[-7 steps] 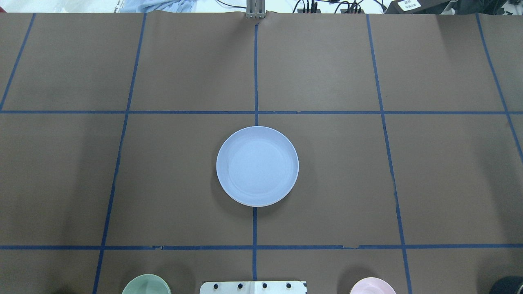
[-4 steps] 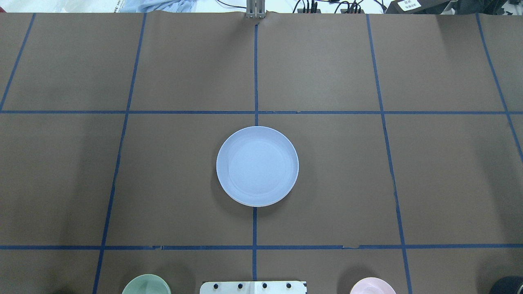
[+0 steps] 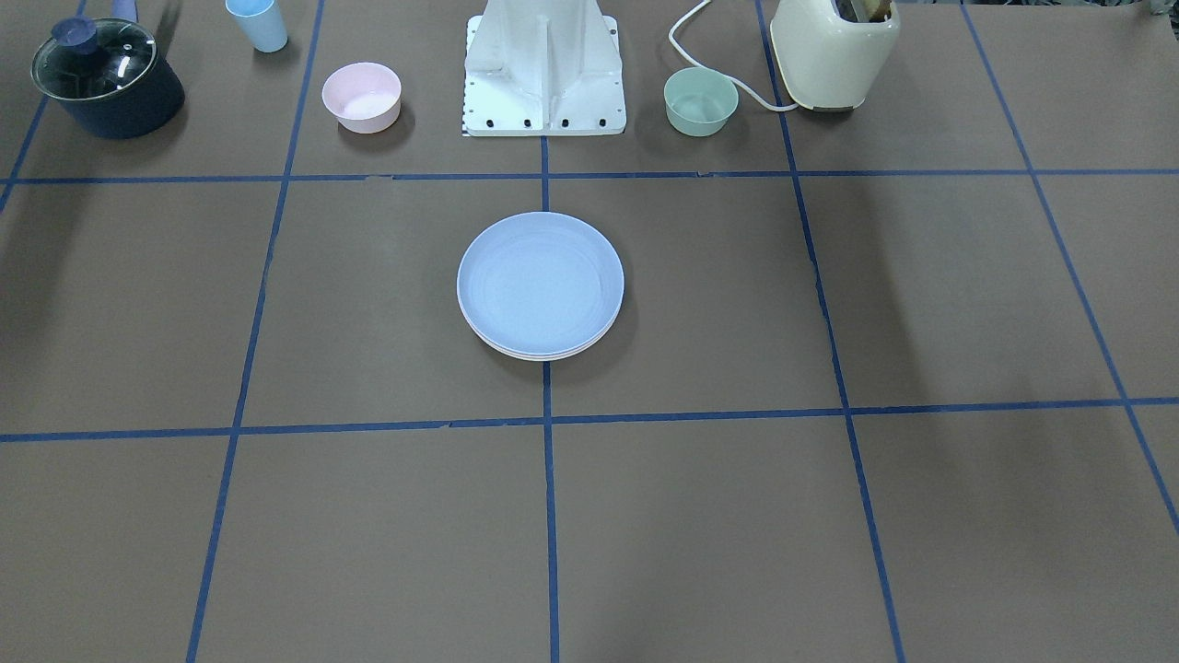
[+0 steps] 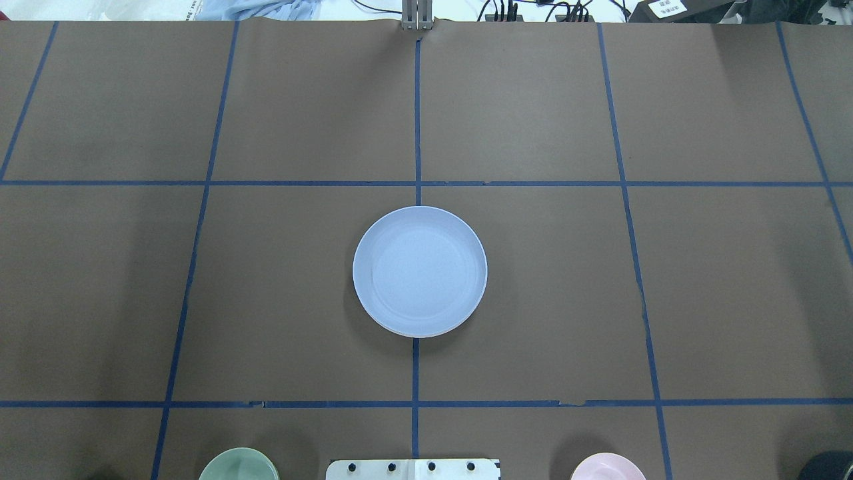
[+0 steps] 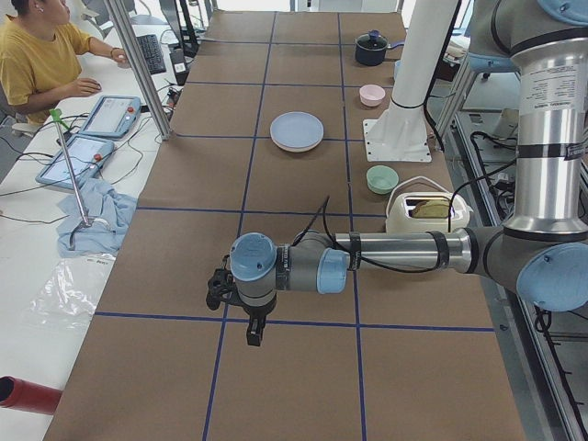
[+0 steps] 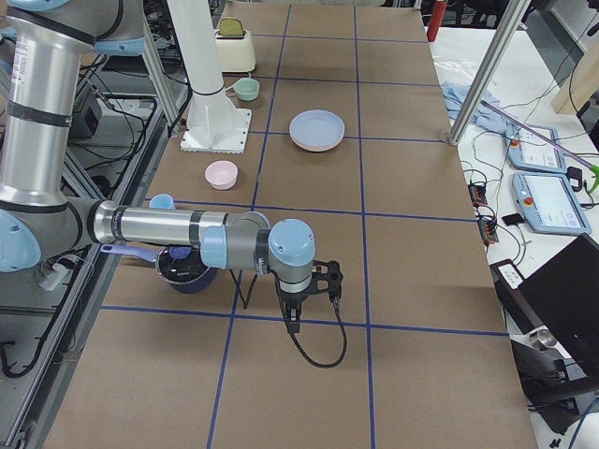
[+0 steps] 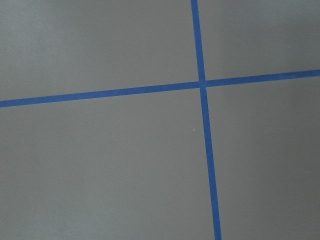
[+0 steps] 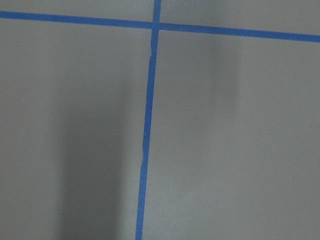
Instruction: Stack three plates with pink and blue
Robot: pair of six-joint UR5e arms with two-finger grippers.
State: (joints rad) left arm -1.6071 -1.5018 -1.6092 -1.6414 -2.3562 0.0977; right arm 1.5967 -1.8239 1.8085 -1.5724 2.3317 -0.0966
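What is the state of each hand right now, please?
Left hand: empty, but whether open or closed cannot be told; it shows only in a side view.
Right hand: empty, but whether open or closed cannot be told; it shows only in a side view.

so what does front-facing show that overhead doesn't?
Front-facing only: toaster, blue cup, the pot's glass lid. Overhead only: cloth and cables beyond the table's far edge. Both: blue plate at centre, pink bowl, green bowl, mounting base; overhead crops the bowls.
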